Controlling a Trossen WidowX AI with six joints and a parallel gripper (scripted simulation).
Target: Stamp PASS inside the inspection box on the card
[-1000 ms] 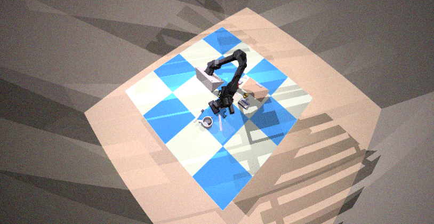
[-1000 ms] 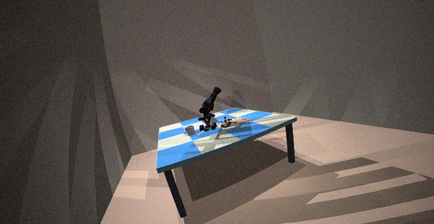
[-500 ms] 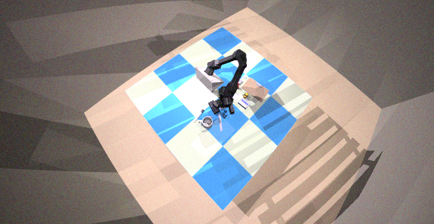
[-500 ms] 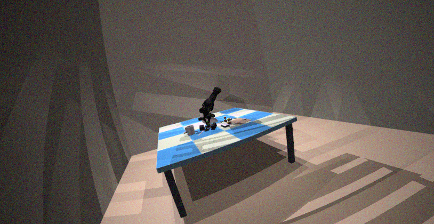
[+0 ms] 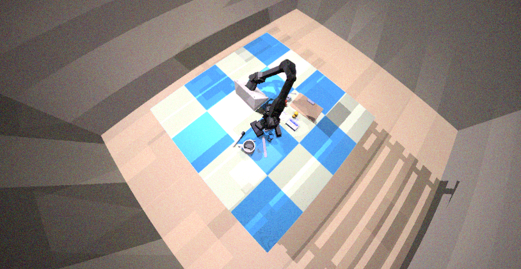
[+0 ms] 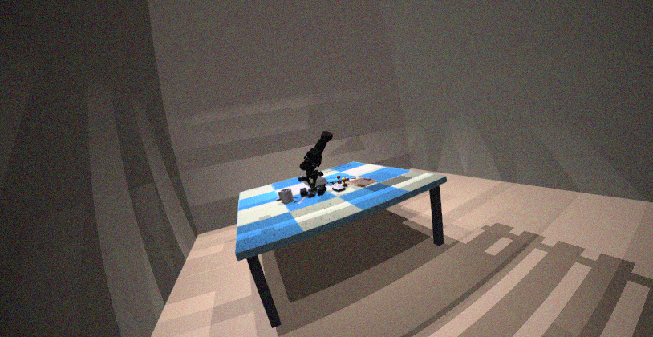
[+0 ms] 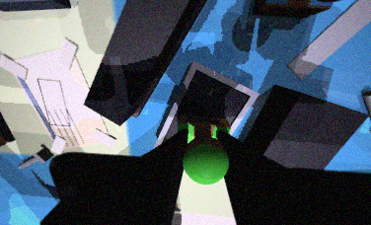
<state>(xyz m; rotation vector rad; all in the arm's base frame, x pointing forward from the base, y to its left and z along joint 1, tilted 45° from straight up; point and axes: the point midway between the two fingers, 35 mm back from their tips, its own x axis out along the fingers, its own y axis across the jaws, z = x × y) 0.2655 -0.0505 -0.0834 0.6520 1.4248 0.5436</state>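
Observation:
My gripper (image 5: 267, 130) (image 6: 312, 193) (image 7: 202, 134) is shut on the stamp with a round green knob (image 7: 205, 164). The stamp is over the near part of the dark ink pad (image 7: 253, 96), which has a pale grey rim. Its underside is hidden, so I cannot tell whether it touches the pad. Its lettering is not visible. The pale card (image 7: 36, 69) lies to the left in the wrist view, with a thin rectangular outline (image 7: 50, 80) and pale tabs around its edges. Faint lines cross the box area; I cannot tell whether they are print or shadow.
Two dark blocks (image 7: 144, 49) (image 7: 312, 128) flank the pad. A pale strip (image 5: 264, 146) (image 7: 332, 41) and a mug (image 5: 249, 146) (image 6: 285, 195) are nearby. A yellow-knobbed stamp (image 5: 295, 114) stands by a brown board (image 5: 304, 105) (image 6: 363, 181). A grey box (image 5: 249, 95) stands near the arm base.

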